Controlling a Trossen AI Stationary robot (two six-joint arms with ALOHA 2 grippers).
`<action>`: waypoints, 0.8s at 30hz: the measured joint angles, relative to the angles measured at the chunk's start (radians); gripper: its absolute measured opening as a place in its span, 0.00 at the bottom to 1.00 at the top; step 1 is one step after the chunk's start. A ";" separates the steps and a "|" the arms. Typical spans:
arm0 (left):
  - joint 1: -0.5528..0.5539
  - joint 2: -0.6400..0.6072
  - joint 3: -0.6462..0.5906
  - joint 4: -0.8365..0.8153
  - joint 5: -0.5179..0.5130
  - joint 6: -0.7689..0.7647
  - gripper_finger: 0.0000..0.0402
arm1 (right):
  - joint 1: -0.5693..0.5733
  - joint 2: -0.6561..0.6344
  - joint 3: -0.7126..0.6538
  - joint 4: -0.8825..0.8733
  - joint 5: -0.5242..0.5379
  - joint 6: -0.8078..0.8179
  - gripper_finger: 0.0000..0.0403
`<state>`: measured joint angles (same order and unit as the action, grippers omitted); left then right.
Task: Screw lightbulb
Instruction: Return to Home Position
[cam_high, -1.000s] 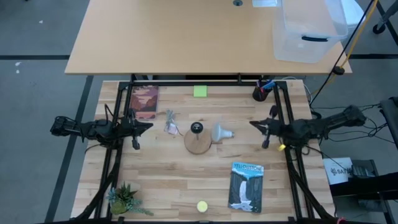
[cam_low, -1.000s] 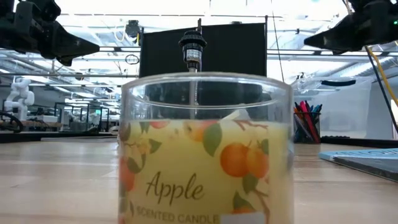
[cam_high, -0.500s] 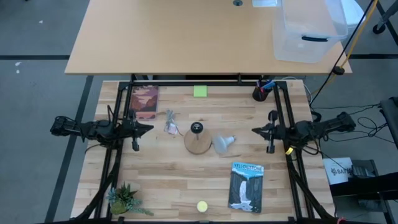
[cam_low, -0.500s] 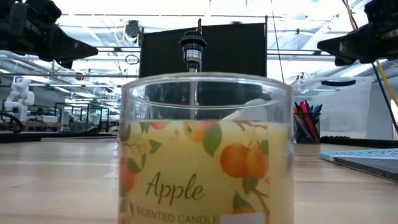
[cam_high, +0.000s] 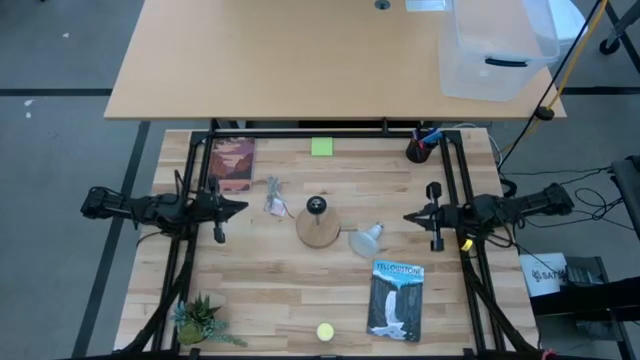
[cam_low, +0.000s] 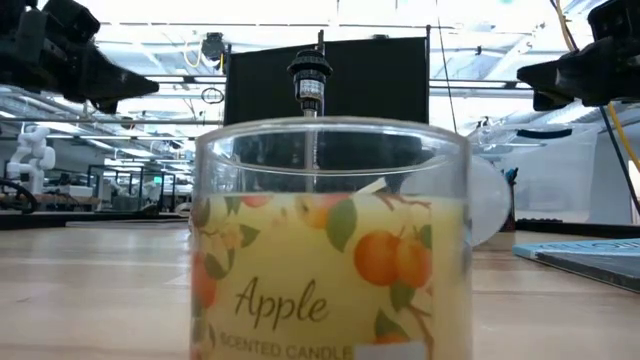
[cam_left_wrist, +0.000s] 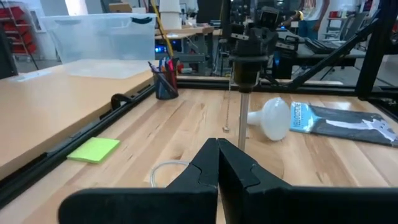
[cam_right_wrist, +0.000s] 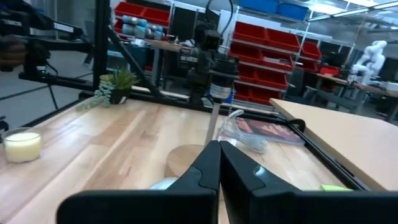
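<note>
The lightbulb (cam_high: 366, 238) lies on its side on the table, just right of and a little nearer than the round wooden base (cam_high: 318, 230) with its black socket (cam_high: 316, 205). The bulb also shows in the left wrist view (cam_left_wrist: 273, 117) and behind the candle jar in the low view (cam_low: 490, 200). My left gripper (cam_high: 240, 205) is shut and empty, to the left of the base. My right gripper (cam_high: 408, 216) is shut and empty, to the right of the bulb. Neither touches anything.
A candle jar (cam_low: 330, 250) stands close in front of the low camera, at the near edge (cam_high: 325, 331). A blue book (cam_high: 397, 298) lies near right, a brown book (cam_high: 232, 163) far left. Also present: a green note (cam_high: 321, 147), a pen cup (cam_high: 420, 150), a plant (cam_high: 200, 322), a bundled clear cord.
The lightbulb has rolled on the table from beside the base toward the near edge and slightly right, its neck swinging toward the far right. My right gripper has drawn back a little toward the table's right and near edges, staying shut.
</note>
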<state>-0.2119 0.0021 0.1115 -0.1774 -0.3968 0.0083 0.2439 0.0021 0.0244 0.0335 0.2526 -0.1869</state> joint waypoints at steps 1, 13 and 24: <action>0.000 0.000 -0.013 0.010 0.002 0.000 0.00 | -0.004 0.000 -0.001 0.002 -0.013 0.000 0.00; 0.000 0.000 -0.072 0.143 0.100 0.000 0.00 | -0.016 0.000 -0.010 0.008 -0.129 0.044 0.00; 0.000 0.004 -0.072 0.142 0.099 0.000 0.00 | -0.016 0.000 -0.011 0.043 -0.176 0.025 0.00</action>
<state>-0.2119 0.0059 0.0391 -0.0349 -0.2976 0.0082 0.2279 0.0025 0.0132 0.0769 0.0764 -0.1620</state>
